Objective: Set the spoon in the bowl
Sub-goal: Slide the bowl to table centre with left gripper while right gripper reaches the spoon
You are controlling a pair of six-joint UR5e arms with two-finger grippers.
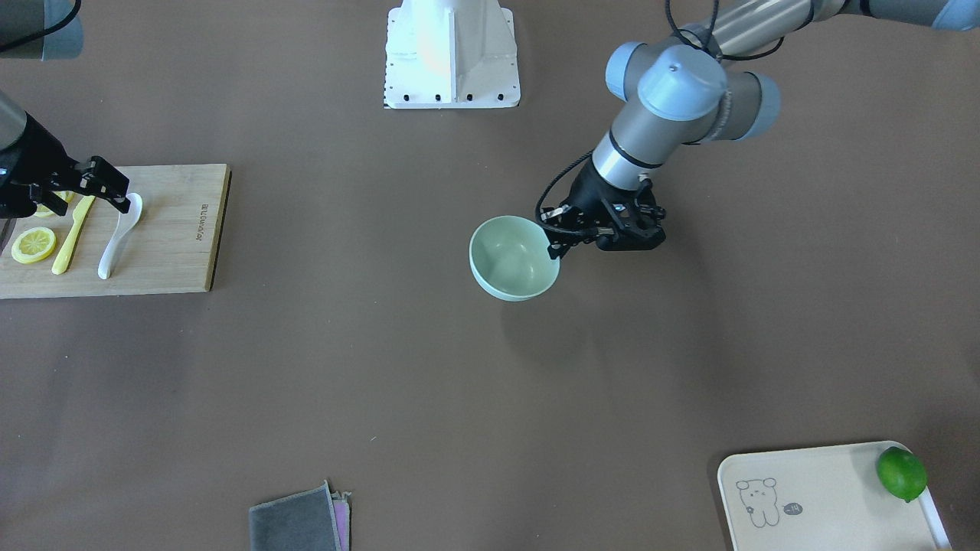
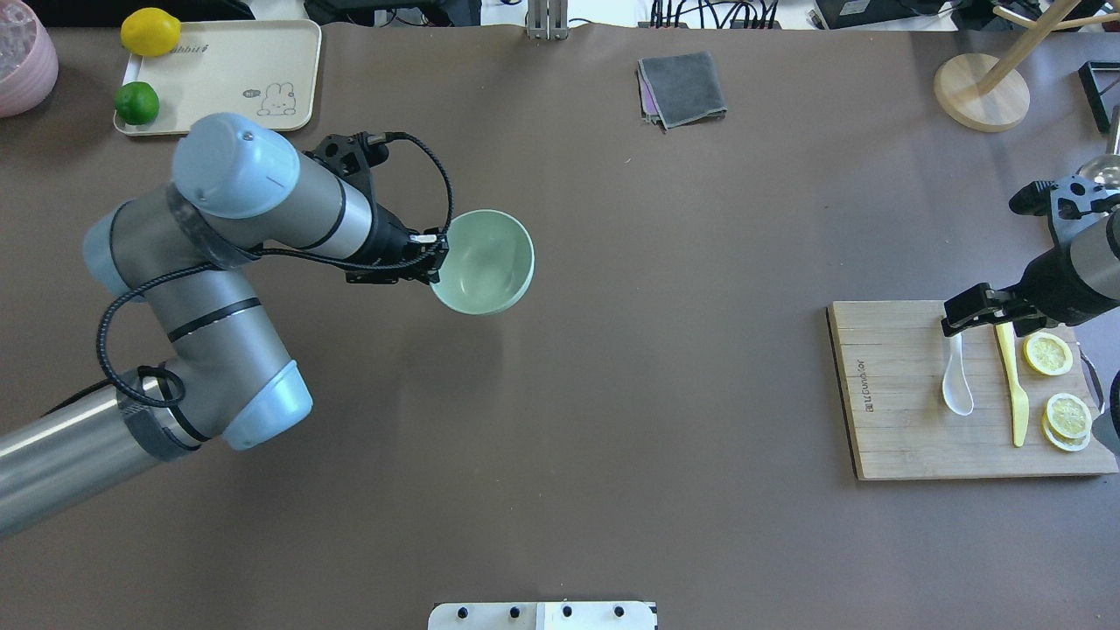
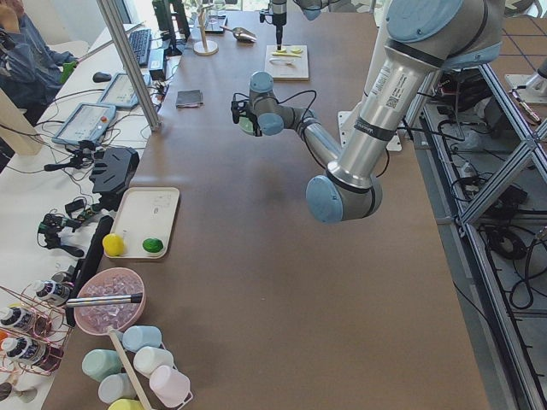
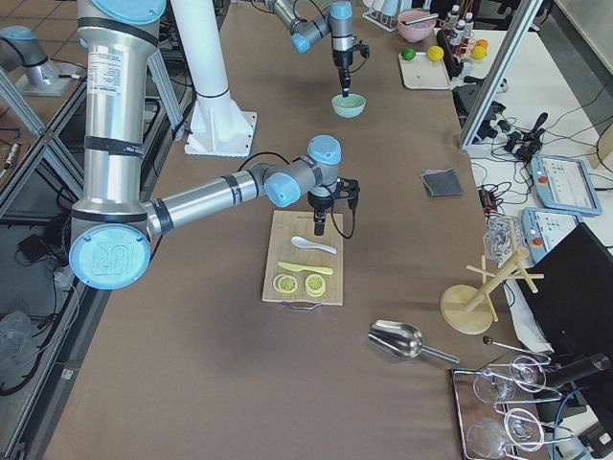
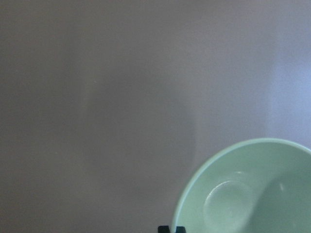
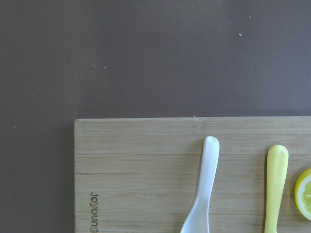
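Two arms busy. Left jaws pinched shut on bowl rim mid-table, carrying it through the air. Spoon flat on cutting board beside yellow knife. Right jaws above it look parted, empty, lined up for pick.

Left jaws clamped, right jaws spread

The worktop is covered by a matt brown sheet, smooth and faintly speckled. Near its right edge a board of pale wood is seen, its grain plain and a mark burnt in. On it a glossy white spoon and a dull yellow plastic knife are laid. The mint bowl is smooth, with a soft sheen. A grey cloth at the far edge looks napped.
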